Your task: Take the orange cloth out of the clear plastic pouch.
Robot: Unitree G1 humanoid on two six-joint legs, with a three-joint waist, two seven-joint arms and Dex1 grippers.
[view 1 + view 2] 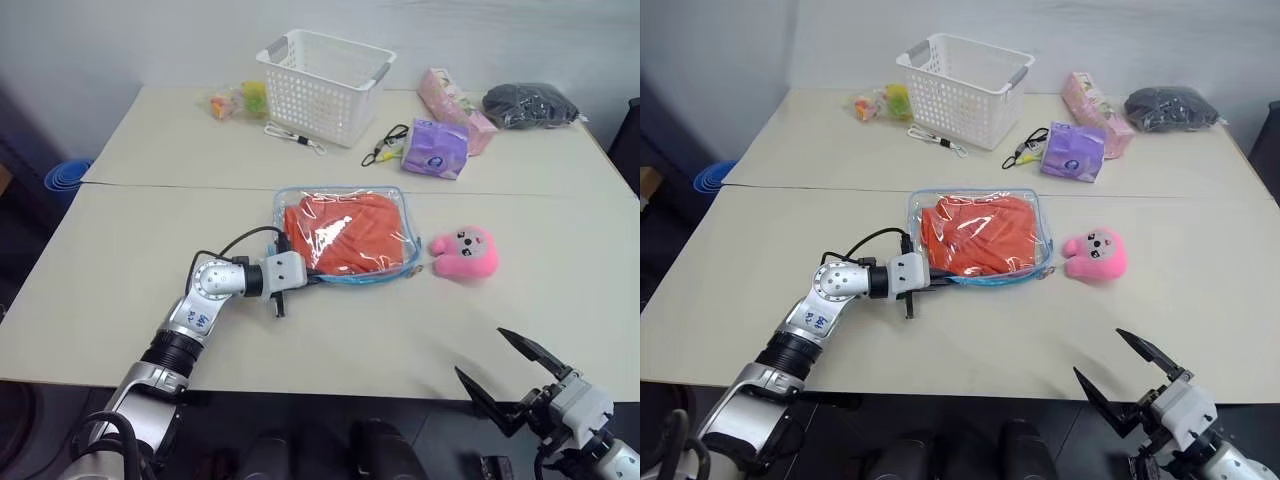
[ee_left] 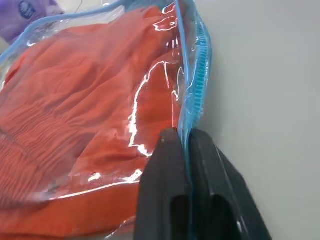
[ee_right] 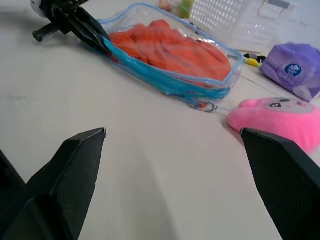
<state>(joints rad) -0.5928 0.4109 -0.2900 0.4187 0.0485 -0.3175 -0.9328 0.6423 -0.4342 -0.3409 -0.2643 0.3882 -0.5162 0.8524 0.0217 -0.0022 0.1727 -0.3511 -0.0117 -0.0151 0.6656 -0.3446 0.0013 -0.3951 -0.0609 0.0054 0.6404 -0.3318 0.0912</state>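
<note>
Bright orange cloth [image 1: 345, 232] glows through the clear plastic pouch [image 1: 344, 197], whose glossy film throws white glints and whose zipper edging runs light blue, all on a pale beige tabletop [image 1: 120, 250]. The left hand [image 2: 187, 150] shows black fingers on a silver-white wrist, and the right hand [image 3: 172, 145] shows matte black fingers too. Beside the pouch sits a hot-pink plush toy [image 1: 465, 253] with a tiny dark face, and further back there is a white lattice basket [image 1: 325, 85], a purple packet [image 1: 440, 148], a pink pack [image 1: 452, 102] and a black bundle [image 1: 530, 104].
</note>
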